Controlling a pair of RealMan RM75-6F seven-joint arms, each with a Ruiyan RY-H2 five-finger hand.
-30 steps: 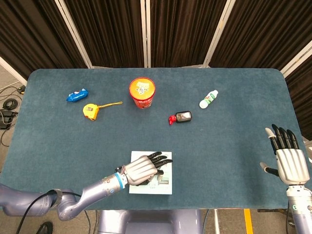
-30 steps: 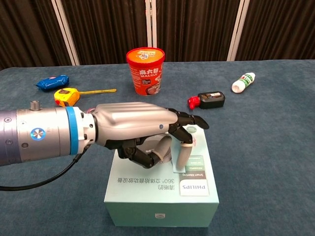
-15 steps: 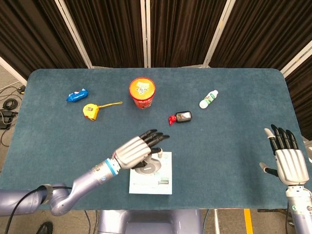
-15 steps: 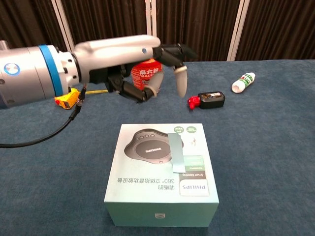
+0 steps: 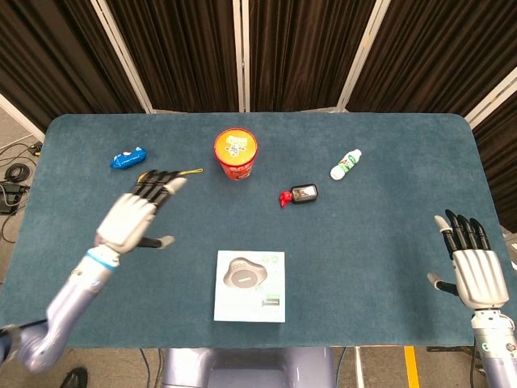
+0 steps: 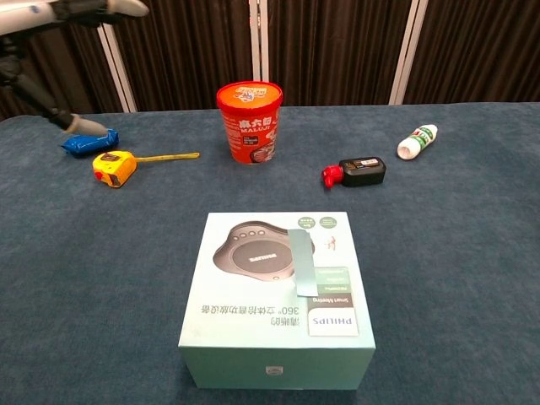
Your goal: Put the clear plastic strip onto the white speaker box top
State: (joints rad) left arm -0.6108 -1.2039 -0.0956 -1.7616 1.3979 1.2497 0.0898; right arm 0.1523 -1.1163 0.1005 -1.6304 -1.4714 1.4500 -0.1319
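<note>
- On the blue counter (image 5: 388, 242), we see the clear plastic strip (image 6: 303, 263) lying flat on the top of the white speaker box (image 6: 277, 297), running across the printed picture of the speaker towards the box's near half.
- We judge the placing step done: the strip rests on the box top and neither hand touches it.
- Our left hand (image 5: 136, 212) hovers above the counter, well to the left of the box and near the yellow tape measure (image 5: 150, 183); its fingers are spread apart and it holds nothing.
- In the chest view only a sliver of that arm shows in the top left corner, far from the strip.
- Our right hand (image 5: 471, 263) sits at the counter's right edge, fingers straight and apart, empty, well apart from the box.
- Next, in our judgement, little is called for beyond taking the left arm clear to a resting pose without sweeping back over the box, since the light strip could slide off if brushed.
- Beyond the box stand an orange noodle cup (image 5: 235, 153), a small black-and-red device (image 5: 300, 195), a white bottle (image 5: 346, 164) and a blue packet (image 5: 128, 158), all untouched.
</note>
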